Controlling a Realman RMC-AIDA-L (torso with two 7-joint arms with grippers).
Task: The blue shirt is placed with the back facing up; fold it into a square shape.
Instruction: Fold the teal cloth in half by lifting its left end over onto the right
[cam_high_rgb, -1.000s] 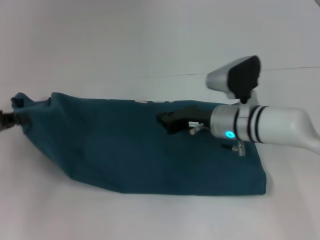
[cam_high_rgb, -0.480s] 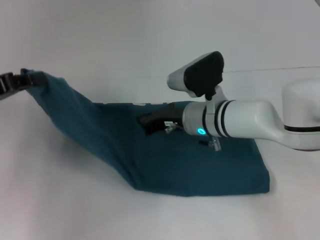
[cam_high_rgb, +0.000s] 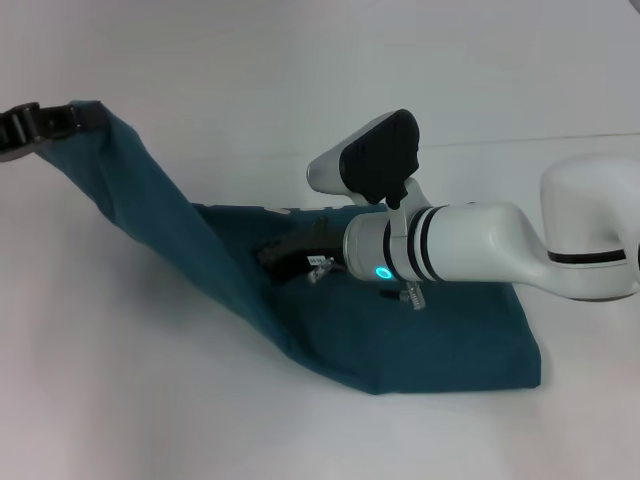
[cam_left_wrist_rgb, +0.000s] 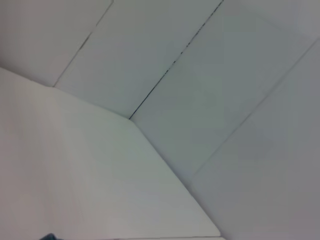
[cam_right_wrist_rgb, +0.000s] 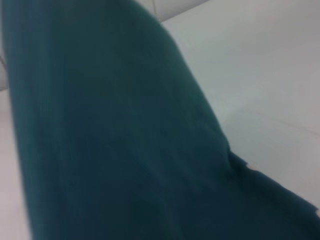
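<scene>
Soft cotton, the blue shirt (cam_high_rgb: 400, 340) drapes limply; your left gripper (cam_high_rgb: 25, 125) clamps its edge, right gripper (cam_high_rgb: 285, 258) probably pinning, grip unclear.

A plain white bench (cam_high_rgb: 150, 400) carries only the blue shirt (cam_high_rgb: 440, 335), whose right part lies flat on it while its left end rises clear of the surface.
</scene>
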